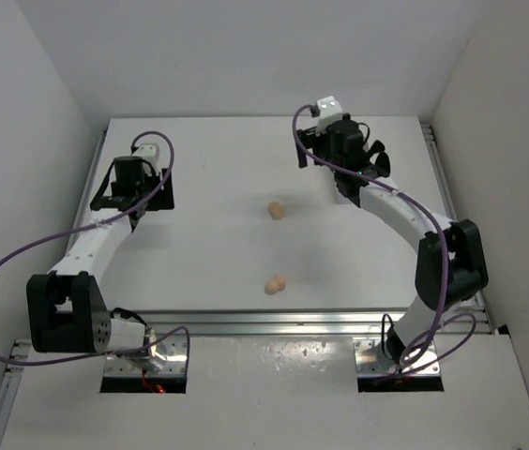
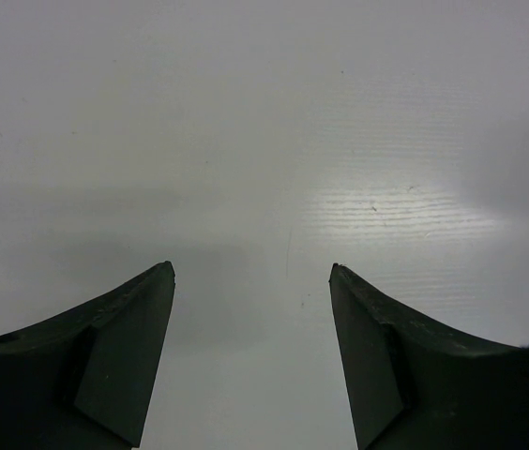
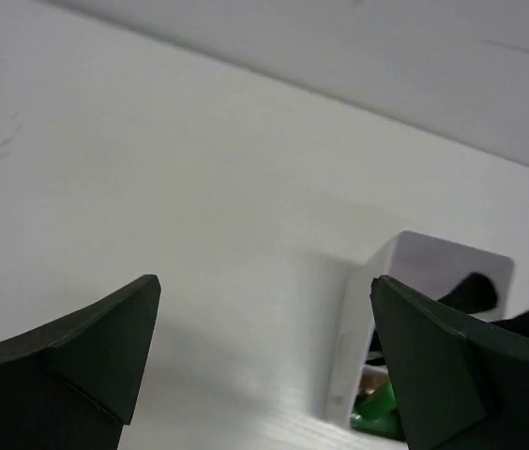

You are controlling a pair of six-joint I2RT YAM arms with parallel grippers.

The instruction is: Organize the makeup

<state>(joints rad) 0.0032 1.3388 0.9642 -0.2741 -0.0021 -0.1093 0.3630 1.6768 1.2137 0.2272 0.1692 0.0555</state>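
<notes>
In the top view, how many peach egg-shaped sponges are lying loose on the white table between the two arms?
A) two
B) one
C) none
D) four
A: the farther peach egg-shaped sponge and the nearer peach egg-shaped sponge both lie on the white table, apart from each other.
</notes>
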